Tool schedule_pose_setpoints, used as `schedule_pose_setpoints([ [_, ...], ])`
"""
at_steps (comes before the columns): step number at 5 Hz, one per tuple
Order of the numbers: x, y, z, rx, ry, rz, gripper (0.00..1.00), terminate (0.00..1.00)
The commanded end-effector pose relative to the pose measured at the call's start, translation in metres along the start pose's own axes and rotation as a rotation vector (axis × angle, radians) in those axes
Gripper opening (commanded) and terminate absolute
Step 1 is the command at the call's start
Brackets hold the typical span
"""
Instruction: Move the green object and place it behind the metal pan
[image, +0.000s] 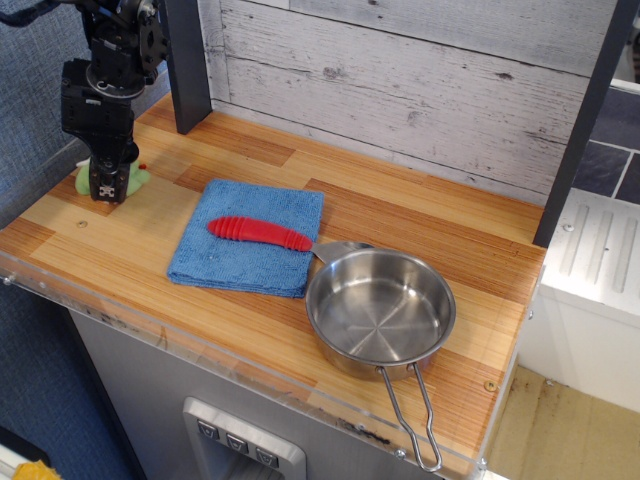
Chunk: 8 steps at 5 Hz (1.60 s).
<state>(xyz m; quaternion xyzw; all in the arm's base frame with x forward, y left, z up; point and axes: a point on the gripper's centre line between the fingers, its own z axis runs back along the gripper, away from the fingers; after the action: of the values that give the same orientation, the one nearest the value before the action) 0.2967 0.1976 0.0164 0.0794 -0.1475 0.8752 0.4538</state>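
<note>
While my arm reaches down at the far left of the wooden counter (420, 215), my claw (106, 190) sits low over the green object (134, 178), which lies near the counter's left edge, close to the back corner. Only slivers of pale green show on either side of my black fingers, so the plush is mostly hidden behind them. My claw appears to be closed around it, but the fingertips are too dark and small for me to tell whether they pinch it or merely press against it.

Just behind my arm, a dark upright post (188, 65) stands against the whitewashed plank wall (400, 80).

Moving right, a blue folded cloth (250, 238) lies flat near the middle of the counter, well apart from the green object. A red ribbed-handled utensil (259, 233) rests on top of the cloth, angled slightly down to the right, its metal end reaching off the cloth's right edge toward the pan.

Further right, touching or just beside that utensil tip, the metal pan (381, 310) sits upright near the front edge, shiny and empty. Its long wire-loop handle (412, 415) points forward and overhangs the counter's front lip.
</note>
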Motion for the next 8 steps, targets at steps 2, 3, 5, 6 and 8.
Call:
schedule_pose_setpoints([
  [2,0.006,0.006,0.023,-0.063,-0.009,-0.051,0.00,0.00],
  [3,0.000,0.000,0.053,-0.125,-0.019,-0.074,0.00,0.00],
  [5,-0.037,-0.008,0.108,-0.268,-0.011,-0.156,0.00,0.00],
  [6,-0.074,-0.008,0.133,-0.331,0.007,-0.238,0.00,0.00],
  [8,-0.157,0.005,0.167,-0.427,0.054,-0.424,0.00,0.00],
])
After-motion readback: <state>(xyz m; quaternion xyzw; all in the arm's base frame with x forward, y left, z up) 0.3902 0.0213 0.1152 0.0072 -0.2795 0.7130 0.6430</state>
